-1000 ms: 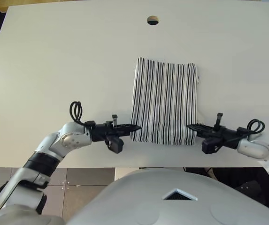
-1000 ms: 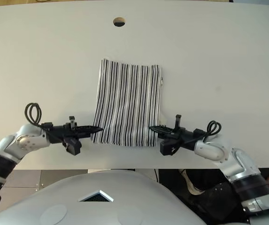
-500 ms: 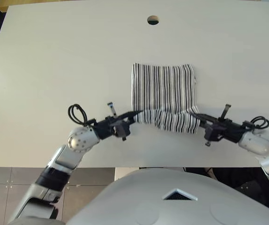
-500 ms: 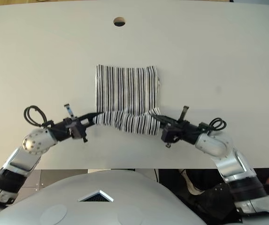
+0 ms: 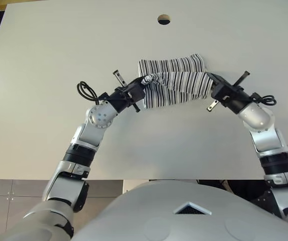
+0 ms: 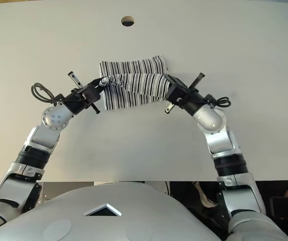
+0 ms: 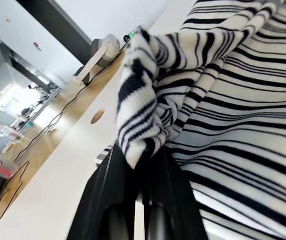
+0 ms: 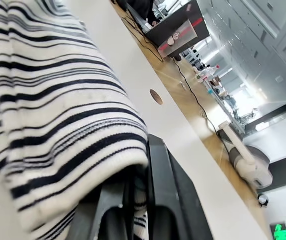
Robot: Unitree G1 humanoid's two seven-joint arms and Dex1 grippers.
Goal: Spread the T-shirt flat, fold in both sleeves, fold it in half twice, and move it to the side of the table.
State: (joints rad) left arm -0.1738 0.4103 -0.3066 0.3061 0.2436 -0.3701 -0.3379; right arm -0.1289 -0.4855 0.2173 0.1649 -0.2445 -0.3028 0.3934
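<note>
A fold in half is in hand. The left hand (image 5: 142, 86) and the right hand (image 5: 210, 82) each grip one end of the striped T-shirt's (image 5: 176, 84) lifted edge. The cloth spans the gap between them as a sagging, doubled-over band. Just beyond both hands, the far part of the garment lies flat on the pale surface (image 5: 53, 50), so the raised edge hangs above and slightly short of the edge it has to meet.

In the wrist views the fabric bunches over the dark fingers (image 7: 133, 200) of the left hand and drapes over those of the right. The tips are buried in cloth, so the exact bite cannot be made out, but both hands look clamped on the T-shirt.

No sleeves stick out past either hand, which suggests they are already tucked in. I cannot tell whether this is the first or the second halving.

The next move calls for:
- carrying the held edge a little farther away from the robot, towards the cable hole (image 5: 163, 20);
- keeping both hands level so the band does not twist;
- lowering corner onto corner and letting go together.
</note>
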